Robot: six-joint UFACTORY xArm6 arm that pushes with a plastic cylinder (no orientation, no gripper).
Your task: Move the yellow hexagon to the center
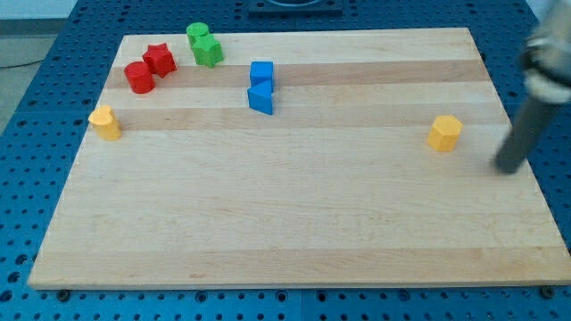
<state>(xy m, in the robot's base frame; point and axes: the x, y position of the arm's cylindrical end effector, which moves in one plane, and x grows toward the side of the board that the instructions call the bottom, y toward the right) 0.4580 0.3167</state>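
The yellow hexagon (444,133) stands on the wooden board (294,223) at the view's right, well away from the board's middle. My tip (509,168) is at the lower end of the blurred dark rod, to the right of the hexagon and slightly lower in the view, a short gap away and not touching it.
Another yellow block (105,122) sits at the left edge. A red round block (139,77) and a red star-like block (160,60) lie at the top left. Two green blocks (204,44) are beside them. Two blue blocks (260,86) stand left of centre.
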